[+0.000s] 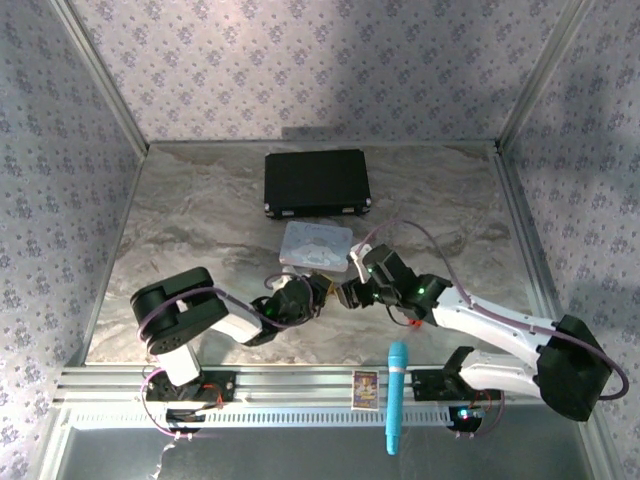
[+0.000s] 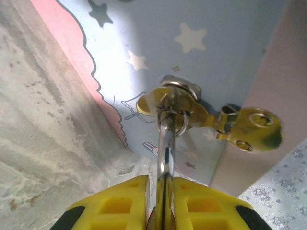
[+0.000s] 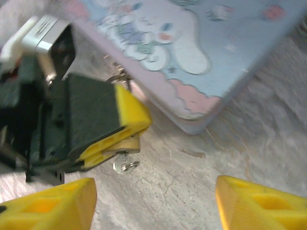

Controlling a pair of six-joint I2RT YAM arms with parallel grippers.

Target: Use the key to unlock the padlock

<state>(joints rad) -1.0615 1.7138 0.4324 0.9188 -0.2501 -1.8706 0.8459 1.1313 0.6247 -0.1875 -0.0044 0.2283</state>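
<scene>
The marble desk (image 1: 200, 220) carries a black case (image 1: 318, 183) toward its far edge. At 6 o'clock from the case lies a pastel tin (image 1: 316, 243) printed with stars and a cartoon figure. A blue pen-like tube (image 1: 397, 395) rests on the near rail, at about 5 o'clock from the tin.

Both arms meet just at the tin's near edge, the left jaws at its 6 o'clock and the right jaws at 5 o'clock, tips almost facing.

The left jaws are closed almost fully, with only a slit between the yellow pads (image 2: 120, 201). They grip the padlock (image 2: 165, 158). Its thin silvery shackle runs from the pads to the tin's gold latch (image 2: 201, 115) (whether it passes through the latch, I cannot tell). In the right wrist view a sliver of brass body (image 3: 128, 143) shows between those pads.

The right jaws stand wide apart, pads (image 3: 48, 203) at either lower corner, gripping and touching nothing.

A small silvery piece with a wire ring, seemingly the key (image 3: 122, 166), hangs from the bottom of the padlock, at its 6 o'clock.
</scene>
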